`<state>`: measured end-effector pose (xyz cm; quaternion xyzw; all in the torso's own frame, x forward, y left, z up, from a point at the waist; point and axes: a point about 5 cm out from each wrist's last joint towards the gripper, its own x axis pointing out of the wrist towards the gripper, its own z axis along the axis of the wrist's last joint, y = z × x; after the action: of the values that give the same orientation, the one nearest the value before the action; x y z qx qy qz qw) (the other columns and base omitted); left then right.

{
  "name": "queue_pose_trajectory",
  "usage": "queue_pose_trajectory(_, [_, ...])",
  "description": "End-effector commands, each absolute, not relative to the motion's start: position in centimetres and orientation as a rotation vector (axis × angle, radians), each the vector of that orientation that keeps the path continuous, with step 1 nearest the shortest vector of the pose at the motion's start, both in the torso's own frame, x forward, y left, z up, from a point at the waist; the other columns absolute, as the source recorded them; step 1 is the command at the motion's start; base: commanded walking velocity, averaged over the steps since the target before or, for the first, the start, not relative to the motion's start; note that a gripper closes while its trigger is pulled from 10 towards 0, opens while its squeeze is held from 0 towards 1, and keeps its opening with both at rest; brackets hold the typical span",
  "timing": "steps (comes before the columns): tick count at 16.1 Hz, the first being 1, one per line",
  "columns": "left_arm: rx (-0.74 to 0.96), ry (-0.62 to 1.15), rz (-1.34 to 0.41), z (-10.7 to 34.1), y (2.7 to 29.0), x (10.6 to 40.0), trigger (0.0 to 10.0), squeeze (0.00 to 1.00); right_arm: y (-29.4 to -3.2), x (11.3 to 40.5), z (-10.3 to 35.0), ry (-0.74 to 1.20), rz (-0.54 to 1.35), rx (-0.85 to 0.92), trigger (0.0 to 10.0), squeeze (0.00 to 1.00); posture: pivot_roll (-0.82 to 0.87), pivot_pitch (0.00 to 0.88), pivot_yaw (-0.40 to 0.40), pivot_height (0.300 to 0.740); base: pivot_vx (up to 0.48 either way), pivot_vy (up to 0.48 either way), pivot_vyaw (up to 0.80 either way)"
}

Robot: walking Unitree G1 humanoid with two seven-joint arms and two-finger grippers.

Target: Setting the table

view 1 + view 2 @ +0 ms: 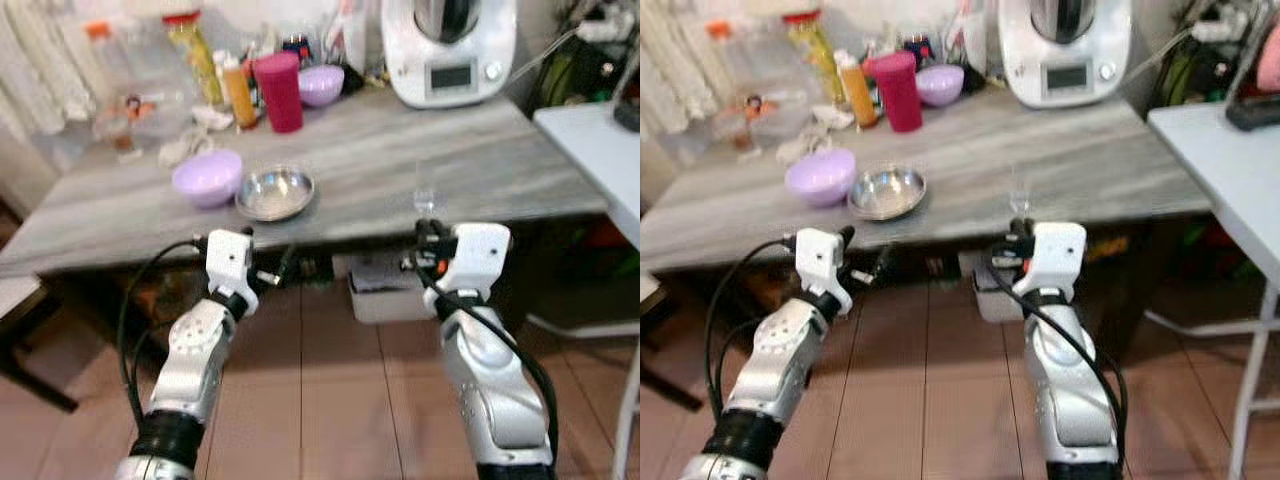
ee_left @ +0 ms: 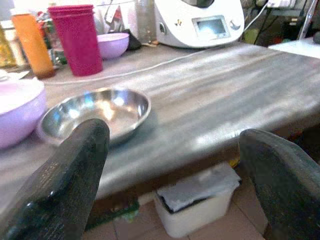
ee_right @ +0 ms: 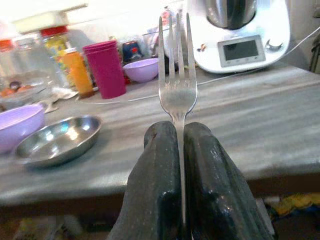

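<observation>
Right gripper [image 3: 180, 150], raised just before the near edge of the grey table [image 1: 480, 165], right of centre: its two black fingers [image 3: 155, 170] are pressed together on the handle of a metal fork [image 3: 177, 90], which lies about level between them with the tines pointing forward, over the table. In the left eye view the fork [image 1: 424, 203] appears as a faint pale shape above the white wrist housing, over the table's near edge.

Left gripper [image 2: 175, 165], at similar height before the near edge, left of centre: its fingers [image 2: 65, 180] are spread wide, nothing between them and touching nothing.

On the table, left of centre and near the front edge, a shallow steel bowl [image 1: 275, 192] lies just beside a lilac bowl [image 1: 207, 176] on its left; whether the two touch cannot be told. Farther back stand a magenta tumbler [image 1: 279, 91], an orange bottle [image 1: 239, 93] on its left, and a second lilac bowl [image 1: 321, 85] on its right. A white kitchen machine [image 1: 448, 48] with a small display occupies the far right. Under the table, on the tiled floor, sits a white box [image 1: 385, 290].
</observation>
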<state>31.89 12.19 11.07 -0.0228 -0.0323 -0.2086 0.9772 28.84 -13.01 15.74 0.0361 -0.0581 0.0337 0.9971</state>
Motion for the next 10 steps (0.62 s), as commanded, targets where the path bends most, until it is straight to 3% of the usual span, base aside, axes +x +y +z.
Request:
queue_pose_trajectory(1, [-0.040,-0.078,-0.440,11.52,11.84,31.96,10.0,0.00,-13.33,28.81,15.97,-0.129,0.052,0.065,10.0,0.00,-0.31,0.037,0.137,0.740,0.480,0.000,0.00])
queue_pose_trajectory(7, [-0.036,-0.066,-0.439,11.36,11.97,31.70,10.0,0.00,-13.46,28.79,15.82,-0.127,0.043,0.061,10.0,0.00,-0.31,0.036,0.134,0.740,0.444,0.000,0.00])
queue_pose_trajectory(10, [-0.029,-0.086,-0.421,11.63,12.50,31.42,10.0,0.00,-13.58,28.80,15.85,-0.129,0.039,0.059,10.0,0.00,-0.31,0.038,0.135,0.740,0.214,0.000,0.00])
